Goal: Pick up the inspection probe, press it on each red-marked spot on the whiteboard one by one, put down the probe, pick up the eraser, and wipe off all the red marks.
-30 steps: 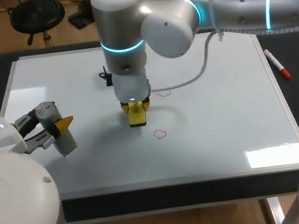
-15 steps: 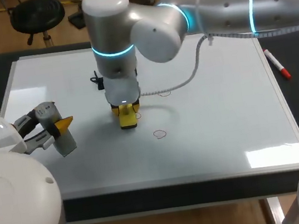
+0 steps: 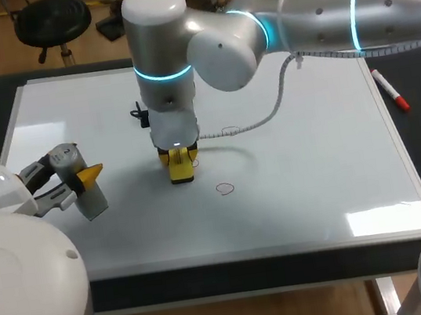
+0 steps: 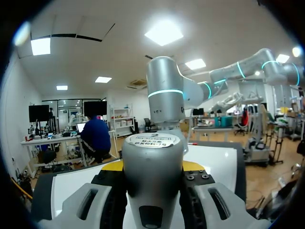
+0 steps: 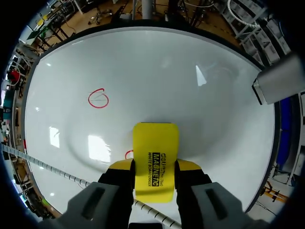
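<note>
Right gripper (image 5: pixel 155 165) was clamped on the yellow eraser (image 5: pixel 155 143), which sat down on the whiteboard (image 5: pixel 205 109). One red mark (image 5: pixel 128 154) peeked out right beside the eraser, and another (image 5: pixel 98 99) sat well ahead of it. Left gripper (image 4: pixel 153 165) had the probe (image 4: pixel 152 143) squeezed between its fingers.

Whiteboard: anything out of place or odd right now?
Nothing spilled or damaged. One oddity: the left gripper holds the probe in its jaws over the whiteboard, not put down, while the right gripper grips the eraser. The right arm's cable hangs across one red mark.
</note>
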Controlling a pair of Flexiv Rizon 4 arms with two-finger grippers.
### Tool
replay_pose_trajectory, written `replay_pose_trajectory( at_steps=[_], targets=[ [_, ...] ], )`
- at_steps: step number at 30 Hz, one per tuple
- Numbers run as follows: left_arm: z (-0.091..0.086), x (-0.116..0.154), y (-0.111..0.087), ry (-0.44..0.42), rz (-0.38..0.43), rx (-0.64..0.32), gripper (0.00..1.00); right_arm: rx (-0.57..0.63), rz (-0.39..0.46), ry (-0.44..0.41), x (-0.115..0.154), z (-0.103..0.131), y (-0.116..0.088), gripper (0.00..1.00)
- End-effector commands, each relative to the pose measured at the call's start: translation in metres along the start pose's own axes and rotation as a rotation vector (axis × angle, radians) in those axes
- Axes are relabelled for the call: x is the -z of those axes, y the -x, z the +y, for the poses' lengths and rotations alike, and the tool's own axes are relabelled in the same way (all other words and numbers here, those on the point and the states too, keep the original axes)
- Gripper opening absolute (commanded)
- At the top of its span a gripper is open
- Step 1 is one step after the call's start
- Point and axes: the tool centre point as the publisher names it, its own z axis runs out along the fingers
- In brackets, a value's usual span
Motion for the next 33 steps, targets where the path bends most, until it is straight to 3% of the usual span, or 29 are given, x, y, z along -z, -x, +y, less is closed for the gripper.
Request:
replay_pose_trajectory(
  at_steps=[1,14,23,29,33],
  targets=[
    [0.000,-0.001,0.000,0.000,-0.002,-0.001,0.00,-0.004,0.003,0.001,-0.003,0.000,-0.010,0.00],
    [0.000,-0.001,0.000,0.000,-0.002,-0.001,0.00,-0.083,0.023,0.001,-0.004,0.007,-0.050,0.00],
    [0.000,-0.001,0.000,0.000,-0.002,-0.001,0.00,-0.109,0.027,-0.014,0.002,0.004,-0.060,0.00],
    [0.000,-0.001,0.000,0.000,-0.002,-0.001,0.00,-0.124,0.020,-0.020,0.022,-0.003,-0.067,0.00],
    [0.000,-0.001,0.000,0.000,-0.002,-0.001,0.00,-0.178,0.014,-0.035,0.037,-0.014,-0.083,0.00]
  ],
)
